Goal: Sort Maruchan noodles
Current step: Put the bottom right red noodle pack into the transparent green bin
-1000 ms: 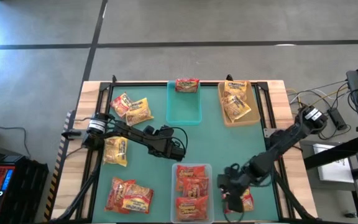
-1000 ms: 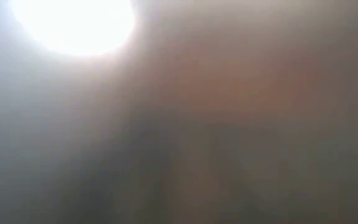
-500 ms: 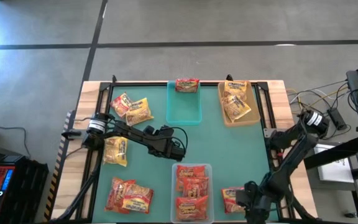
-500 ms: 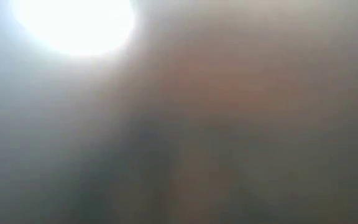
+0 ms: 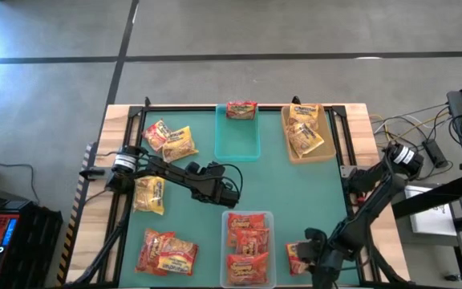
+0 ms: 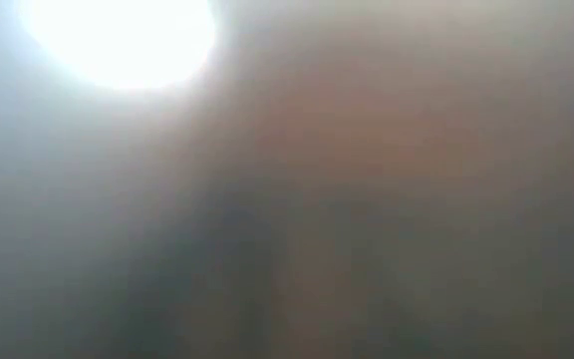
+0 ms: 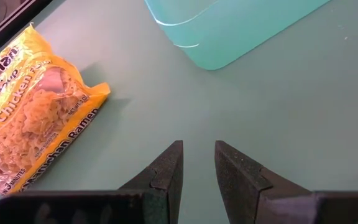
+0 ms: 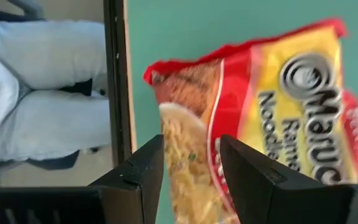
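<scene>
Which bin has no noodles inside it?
None: the teal bin at the table's far middle has a packet in it. The tan bin and clear bin both hold packets.

Colours on your table
You see a red-and-yellow packet (image 8: 260,118), a yellow packet (image 7: 33,106), a teal bin (image 5: 237,135), a tan bin (image 5: 327,152), and a green mat (image 5: 295,193).

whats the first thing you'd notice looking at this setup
The right gripper at the table's near right corner, over a red packet by the clear bin of red packets. Next, the teal bin at the far middle and the tan bin of yellow packets. The left gripper waits mostly shut mid-table.
</scene>
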`<state>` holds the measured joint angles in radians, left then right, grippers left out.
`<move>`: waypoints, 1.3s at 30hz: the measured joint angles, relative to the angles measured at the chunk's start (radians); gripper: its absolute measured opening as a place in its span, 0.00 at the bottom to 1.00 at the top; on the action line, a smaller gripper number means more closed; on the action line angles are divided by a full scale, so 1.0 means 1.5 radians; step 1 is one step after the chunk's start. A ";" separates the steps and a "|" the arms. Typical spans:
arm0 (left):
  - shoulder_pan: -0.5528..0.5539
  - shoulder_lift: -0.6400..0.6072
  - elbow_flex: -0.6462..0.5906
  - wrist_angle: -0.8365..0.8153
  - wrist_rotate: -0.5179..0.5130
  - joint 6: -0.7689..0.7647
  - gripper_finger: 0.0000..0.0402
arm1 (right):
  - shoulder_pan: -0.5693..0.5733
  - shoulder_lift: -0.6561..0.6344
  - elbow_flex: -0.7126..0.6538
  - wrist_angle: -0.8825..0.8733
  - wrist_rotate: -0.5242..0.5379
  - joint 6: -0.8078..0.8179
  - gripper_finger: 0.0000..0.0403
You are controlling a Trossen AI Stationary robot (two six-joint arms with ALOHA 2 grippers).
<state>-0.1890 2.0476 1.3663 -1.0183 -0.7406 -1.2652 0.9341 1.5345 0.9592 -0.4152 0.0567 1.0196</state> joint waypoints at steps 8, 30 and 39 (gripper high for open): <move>0.000 0.000 0.000 0.001 0.000 0.000 0.19 | -0.019 0.000 -0.016 -0.002 0.037 -0.046 0.36; 0.000 0.000 0.000 0.004 0.000 0.007 0.19 | 0.041 0.033 -0.012 0.065 -0.011 0.055 0.36; 0.000 0.000 0.000 0.007 0.000 0.007 0.19 | 0.021 0.033 -0.013 0.025 0.086 -0.056 0.36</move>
<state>-0.1890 2.0480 1.3666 -1.0079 -0.7410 -1.2541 0.9660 1.5845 0.9390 -0.3783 0.1864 0.9360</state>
